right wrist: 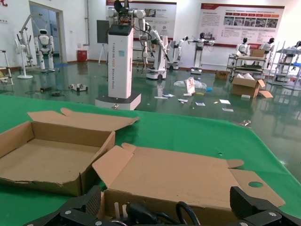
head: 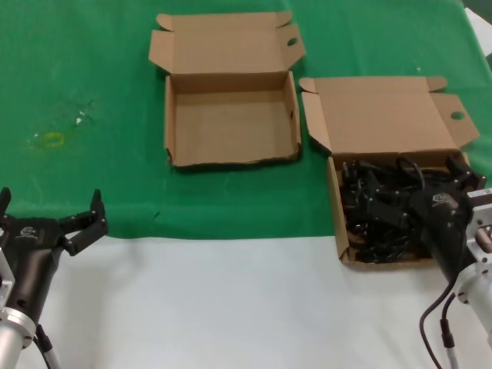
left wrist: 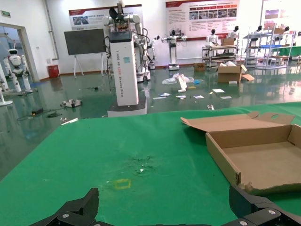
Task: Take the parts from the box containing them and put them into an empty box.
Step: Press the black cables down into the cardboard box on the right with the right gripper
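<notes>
Head view: nearest, at the surface's near-left corner, left claw [head: 52, 217] parked over the white strip, fingers spread wide, holding nothing, apparently waiting. Near the right edge, right claw [head: 461, 175] hanging open over the shallow brown cardboard box with the straight front wall [head: 336, 200], placed so as to reach the tangled thin black power cords [head: 377, 211] inside. Beside it toward the middle, the empty brown cardboard box with the wavy front wall [head: 234, 161], lid thrown back, ready to receive.

Left wrist view: spread fingertips [left wrist: 77, 209] low, green surface [left wrist: 94, 155] ahead, empty box [left wrist: 221, 160] to one side.

Right wrist view: wide fingertips [right wrist: 82, 207] straddling cords [right wrist: 141, 214], gripping none yet.

Two cardboard boxes [head: 231, 119] [head: 338, 223], two grippers [head: 50, 211] [head: 419, 196]
</notes>
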Robot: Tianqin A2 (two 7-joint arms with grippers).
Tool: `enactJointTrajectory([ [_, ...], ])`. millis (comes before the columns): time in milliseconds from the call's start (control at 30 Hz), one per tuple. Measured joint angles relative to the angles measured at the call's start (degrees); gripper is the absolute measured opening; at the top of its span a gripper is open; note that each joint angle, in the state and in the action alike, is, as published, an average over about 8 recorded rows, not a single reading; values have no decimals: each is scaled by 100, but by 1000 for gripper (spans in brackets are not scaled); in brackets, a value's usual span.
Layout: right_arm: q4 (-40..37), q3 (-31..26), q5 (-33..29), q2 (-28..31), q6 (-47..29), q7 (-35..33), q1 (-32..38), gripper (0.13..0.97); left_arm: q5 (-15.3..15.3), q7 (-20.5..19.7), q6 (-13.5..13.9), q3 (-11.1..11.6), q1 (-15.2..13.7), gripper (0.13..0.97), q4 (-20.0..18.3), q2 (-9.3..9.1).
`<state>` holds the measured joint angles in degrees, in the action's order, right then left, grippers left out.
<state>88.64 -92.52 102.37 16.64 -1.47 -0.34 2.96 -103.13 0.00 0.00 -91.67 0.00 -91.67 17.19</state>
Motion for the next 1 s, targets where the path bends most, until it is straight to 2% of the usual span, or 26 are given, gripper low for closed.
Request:
enactJointTrajectory([
  [1000, 0, 0, 0, 0, 0, 0, 0, 966, 0, 0, 0, 0, 0, 947, 0, 0],
])
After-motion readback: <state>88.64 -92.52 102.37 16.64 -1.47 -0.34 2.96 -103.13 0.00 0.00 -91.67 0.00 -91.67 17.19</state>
